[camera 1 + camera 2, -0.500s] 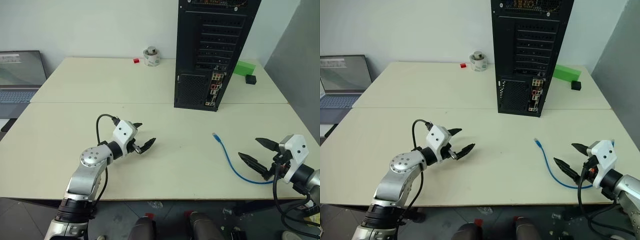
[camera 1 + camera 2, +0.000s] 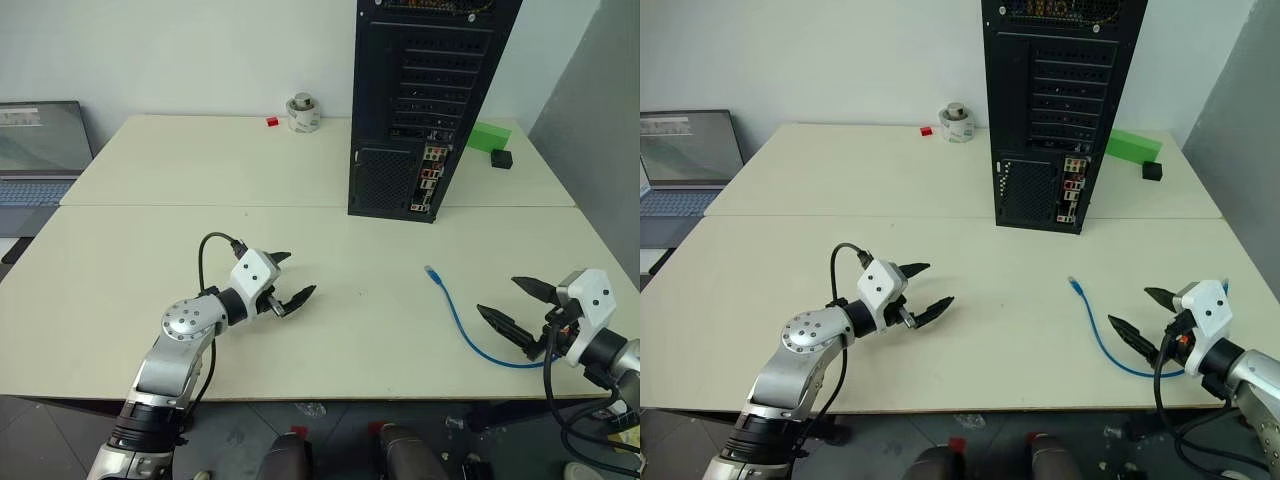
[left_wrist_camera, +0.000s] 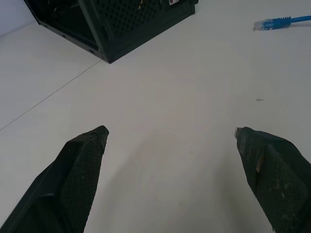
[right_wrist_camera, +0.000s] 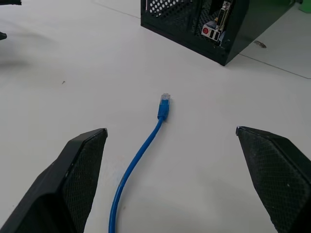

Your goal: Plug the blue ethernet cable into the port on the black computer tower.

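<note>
Laptop point(image 2: 38, 150) sat off the table's far left corner, cut off by the frame edge, so I saw only part of its screen and keyboard. L gripper point(image 2: 285, 280) hung over the table point(image 2: 150, 170) near the front edge, left of centre, fingers spread wide w/ nothing between them; from its wrist cam I saw both fingertips point(image 3: 92, 145) apart over bare tabletop. By the far edge, left of the tower, there was a small red bit point(image 2: 272, 121) and a grey-white roll point(image 2: 303, 112); too small for me to say what either was. The black computer tower point(image 2: 425, 100) stood upright toward the far right of the table, top cropped, rear panel facing me. Its port strip showed red and white specks low on the rear point(image 4: 214, 29), but I couldn't pick out individual ports. Behind it a green box point(image 2: 490, 135) was partly hidden by the case, w/ a small black block point(image 2: 501, 158) just beside it. The blue ethernet cable point(image 2: 460, 320) lay loose on the table near the front right corner, plug point(image 4: 165, 99) pointing toward the tower and well apart from it; its tail curved back under the R gripper point(image 2: 520, 312) and I lost the end there. R gripper was open wide too, over the cable's rear part, holding nothing.
</note>
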You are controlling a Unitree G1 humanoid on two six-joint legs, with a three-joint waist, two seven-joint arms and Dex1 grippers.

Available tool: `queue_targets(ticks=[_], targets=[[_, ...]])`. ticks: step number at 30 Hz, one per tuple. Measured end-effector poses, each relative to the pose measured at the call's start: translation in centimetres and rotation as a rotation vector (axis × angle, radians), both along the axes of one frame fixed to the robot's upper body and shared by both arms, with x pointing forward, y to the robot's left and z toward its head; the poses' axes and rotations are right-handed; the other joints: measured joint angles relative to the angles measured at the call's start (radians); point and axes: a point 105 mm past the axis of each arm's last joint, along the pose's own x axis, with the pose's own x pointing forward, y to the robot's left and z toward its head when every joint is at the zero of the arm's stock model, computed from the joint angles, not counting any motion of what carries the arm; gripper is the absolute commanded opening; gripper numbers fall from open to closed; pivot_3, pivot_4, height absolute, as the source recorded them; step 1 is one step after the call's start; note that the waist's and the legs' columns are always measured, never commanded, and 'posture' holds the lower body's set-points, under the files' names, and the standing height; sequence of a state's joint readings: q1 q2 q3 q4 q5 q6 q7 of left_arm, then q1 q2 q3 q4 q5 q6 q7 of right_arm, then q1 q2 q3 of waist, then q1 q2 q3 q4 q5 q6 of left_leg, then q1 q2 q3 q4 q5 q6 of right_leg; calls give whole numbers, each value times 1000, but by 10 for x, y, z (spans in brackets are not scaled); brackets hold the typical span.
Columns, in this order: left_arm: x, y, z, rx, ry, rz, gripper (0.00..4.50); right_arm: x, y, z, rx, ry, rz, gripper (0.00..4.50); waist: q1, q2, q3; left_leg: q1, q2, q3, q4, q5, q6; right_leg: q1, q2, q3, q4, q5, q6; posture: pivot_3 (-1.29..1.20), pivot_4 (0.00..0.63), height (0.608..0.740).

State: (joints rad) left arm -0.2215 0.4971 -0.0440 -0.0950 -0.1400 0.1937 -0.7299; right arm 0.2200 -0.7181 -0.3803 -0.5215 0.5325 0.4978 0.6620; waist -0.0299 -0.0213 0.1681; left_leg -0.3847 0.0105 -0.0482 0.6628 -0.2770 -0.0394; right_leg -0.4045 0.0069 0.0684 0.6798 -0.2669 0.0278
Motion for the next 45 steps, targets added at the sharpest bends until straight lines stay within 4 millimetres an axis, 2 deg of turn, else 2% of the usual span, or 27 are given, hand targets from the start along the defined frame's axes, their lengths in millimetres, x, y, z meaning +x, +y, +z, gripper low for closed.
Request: queue_targets(ticks=[6, 10, 15, 23, 28, 37, 43, 45], targets=[[-8, -21, 12, -45, -11, -76, 4444, 11, 14, -4, 22, -17, -45, 4500, 0, 0, 0, 0, 0, 0, 0, 0, 0, 0, 0, 0, 0, 0, 0, 0, 150, 740], [-23, -49, 29, -111, 4, -234, 4444, 17, 37, -23, 23, 8, -42, 4500, 0, 0, 0, 0, 0, 0, 0, 0, 0, 0, 0, 1, 0, -2, 3, 0, 150, 740], [-32, -55, 31, -90, 38, -343, 4444, 48, 47, -41, 32, 3, -129, 4500, -4, 0, 0, 1, 0, 1, 0, 0, 0, 0, 2, 1, 0, -2, 2, 0, 150, 740], [-34, -59, 30, -79, 39, -372, 4444, 70, 50, -69, 23, 34, -185, 4500, -1, 0, 0, 0, 0, 1, 0, 0, 0, 0, 1, 1, 0, -1, -1, 0, 150, 740], [-34, -60, 30, -77, 40, -373, 4500, 74, 47, -70, 18, 28, -200, 3570, -2, 0, 0, 1, 1, 0, 0, 0, 0, 0, 1, 1, 0, -1, -1, 0, 150, 740], [-33, -59, 29, -84, 41, -354, 4500, 75, 48, -71, 20, 28, -195, 1360, -2, 0, 0, 0, 1, 0, 0, 0, 0, 0, 1, 1, 0, -1, -1, 0, 150, 740], [-31, -58, 27, -88, 42, -352, 4500, 78, 49, -70, 6, 25, -184, 118, -2, 0, 0, 1, 0, 0, 0, 0, 0, 0, 1, 1, 0, -1, -1, 0, 150, 740], [-29, -56, 25, -84, 54, -357, 4500, 78, 51, -68, -9, 27, -142, 51, -2, 0, 0, 1, 0, 0, 0, 0, 0, 0, 1, 1, 0, -1, -1, 0, 150, 740]])
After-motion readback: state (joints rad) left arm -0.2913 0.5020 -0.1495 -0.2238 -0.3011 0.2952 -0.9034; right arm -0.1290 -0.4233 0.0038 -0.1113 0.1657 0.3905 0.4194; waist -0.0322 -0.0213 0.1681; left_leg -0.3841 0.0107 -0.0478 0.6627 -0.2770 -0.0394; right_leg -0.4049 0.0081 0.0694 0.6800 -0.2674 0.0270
